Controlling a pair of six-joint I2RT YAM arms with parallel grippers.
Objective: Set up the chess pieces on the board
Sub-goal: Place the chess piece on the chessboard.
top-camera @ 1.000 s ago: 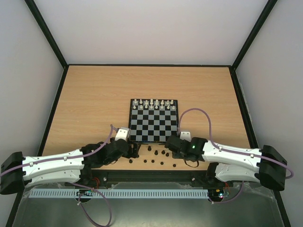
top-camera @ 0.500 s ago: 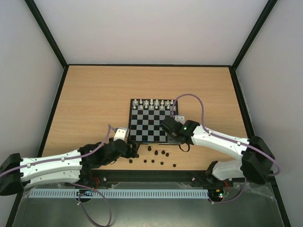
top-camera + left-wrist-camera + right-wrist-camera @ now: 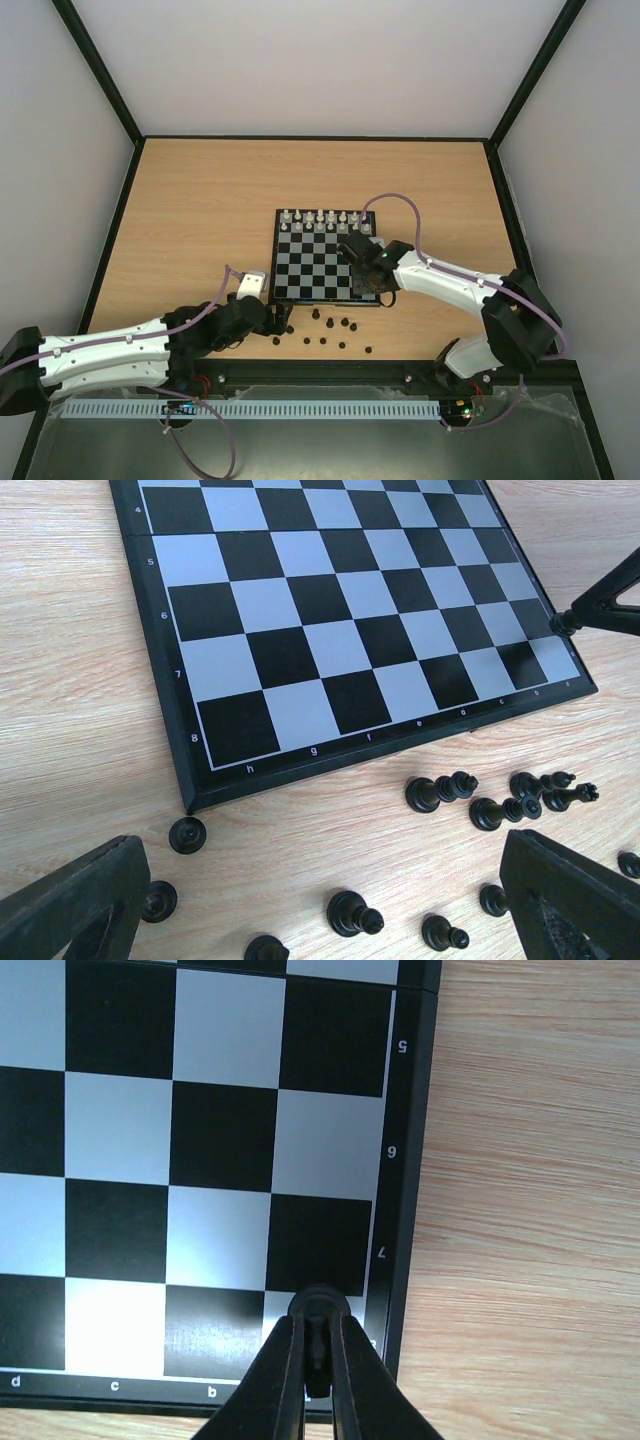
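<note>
The board [image 3: 300,270] lies mid-table, its near rows bare. My right gripper [image 3: 368,285] hangs over the board's near right corner, shut on a small black chess piece [image 3: 318,1328] above the corner square. Several other black chess pieces [image 3: 330,330] are scattered on the wood in front of the board, all upright [image 3: 187,833]. My left gripper [image 3: 325,880] is open above these loose pieces, near the board's [image 3: 300,640] near left corner, with nothing between its fingers [image 3: 90,900].
A row of white pieces [image 3: 325,220] stands along the board's far edge. The right gripper's tip [image 3: 590,610] shows in the left wrist view at the board's right rim. Bare wood lies right of the board [image 3: 530,1210]. Black rails border the table.
My right arm has swung from the loose pieces at the table's front up to the board's near right corner, carrying the black piece. The left arm has drawn back slightly.
</note>
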